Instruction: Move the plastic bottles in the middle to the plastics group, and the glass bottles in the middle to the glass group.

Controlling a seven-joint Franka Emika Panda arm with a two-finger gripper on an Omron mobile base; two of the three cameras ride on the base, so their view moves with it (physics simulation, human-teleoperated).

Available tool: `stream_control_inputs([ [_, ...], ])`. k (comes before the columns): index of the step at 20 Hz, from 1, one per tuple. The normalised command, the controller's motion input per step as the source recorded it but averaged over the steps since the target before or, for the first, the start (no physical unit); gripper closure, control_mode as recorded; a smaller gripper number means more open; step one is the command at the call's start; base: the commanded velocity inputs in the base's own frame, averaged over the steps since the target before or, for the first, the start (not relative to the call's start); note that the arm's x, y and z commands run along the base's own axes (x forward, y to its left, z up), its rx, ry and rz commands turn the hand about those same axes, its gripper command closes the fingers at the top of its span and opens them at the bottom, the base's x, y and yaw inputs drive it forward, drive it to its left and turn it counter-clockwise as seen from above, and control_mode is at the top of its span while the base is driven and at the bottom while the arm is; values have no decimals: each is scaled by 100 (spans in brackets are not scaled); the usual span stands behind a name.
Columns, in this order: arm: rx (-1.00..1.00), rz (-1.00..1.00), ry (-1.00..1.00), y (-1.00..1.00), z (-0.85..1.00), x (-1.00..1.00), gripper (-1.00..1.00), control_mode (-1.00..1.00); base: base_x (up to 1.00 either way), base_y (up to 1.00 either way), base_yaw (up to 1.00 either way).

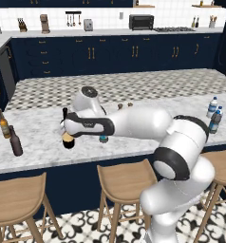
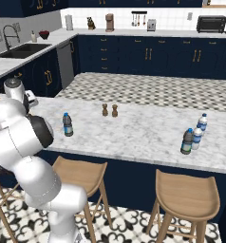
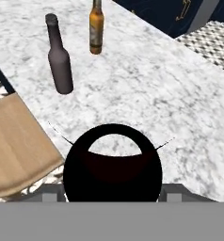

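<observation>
Jaws closed around the wine bottle [image 3: 112, 164], seen from above in the hand view as a dark round body between the finger tips; gripper [image 1: 68, 135] low over the island counter [image 1: 43, 142], tan label just visible under the hand. Bottle lifted or barely touching the marble; cannot tell which.

Step in hand, as judged: carrying the glass bottle from the middle toward the glass group. Amber-brown bottle [image 1: 4, 124] and plain dark brown bottle [image 1: 15, 141] standing upright near the counter's left end, close together but apart.

Next move calls for a short sideways carry to the left, bottle kept upright, then a set-down beside the pair without knocking either; tall and slim, so likely to tip if released off-level.

Still left: one grey-tinted water bottle [image 2: 67, 125] in the middle, partly hidden behind the arm in the left base view. Second grey-tinted bottle [image 2: 187, 141] already beside the whitish pair [image 2: 199, 129] at the right end.

Front counter edge close to the dark brown bottle; stool [image 3: 15, 141] below it. Open marble between gripper and glass pair, room enough. Salt and pepper shakers [image 2: 109, 110] further back, well clear.
</observation>
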Motion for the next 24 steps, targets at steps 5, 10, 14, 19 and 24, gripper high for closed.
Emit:
stream_control_inputs([
  [5, 0, 11, 7, 50, -1, 0, 100, -100, 0, 0, 0],
  [10, 0, 9, 0, 51, -9, 1, 100, -100, 0, 0, 0],
  [14, 0, 7, 0, 54, -21, 4, 100, -100, 0, 0, 0],
  [19, 2, 5, -1, 37, 0, 17, 100, -100, 0, 0, 0],
  [24, 4, 4, 0, 20, 0, 22, 100, -100, 0, 0, 0],
])
